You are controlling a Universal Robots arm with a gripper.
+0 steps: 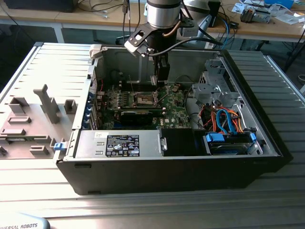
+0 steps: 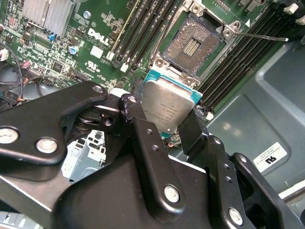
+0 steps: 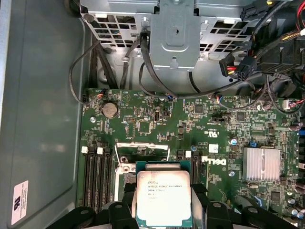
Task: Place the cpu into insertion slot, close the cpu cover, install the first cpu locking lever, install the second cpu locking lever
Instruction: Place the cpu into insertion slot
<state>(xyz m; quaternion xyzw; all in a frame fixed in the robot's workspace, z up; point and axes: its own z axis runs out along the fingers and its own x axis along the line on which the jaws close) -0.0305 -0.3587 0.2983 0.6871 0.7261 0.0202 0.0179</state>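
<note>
- One gripper (image 2: 162, 115) hangs inside one open computer case (image 1: 143, 176). Its two fingers (image 2: 143, 131) are clamped on opposite edges of the cpu (image 2: 169, 106).
- One cpu is in both wrist views, silver-grey top facing the cameras. It is lifted clear of the green motherboard (image 3: 157, 124) and held by the fingers (image 3: 198, 193) on either side of it (image 3: 163, 198).
- One insertion slot (image 2: 193, 45) lies open and bare, its dark centre uncovered. The chip hovers just beside and above its near edge, not seated.
- In the exterior view the gripper (image 1: 162, 81) is just above the slot (image 1: 144, 98), slightly towards the exterior view's right.
- One cpu cover (image 3: 142, 144), a thin silvery frame, is raised at the far edge of the socket.
- One thin wire lever (image 2: 262, 36) sticks out sideways from a socket corner.
- Two banks of long black memory slots (image 2: 143, 28) flank the socket, one on each side.
- One finned silver heatsink (image 3: 261, 163) and one coin cell (image 3: 109, 109) sit on the board.
</note>
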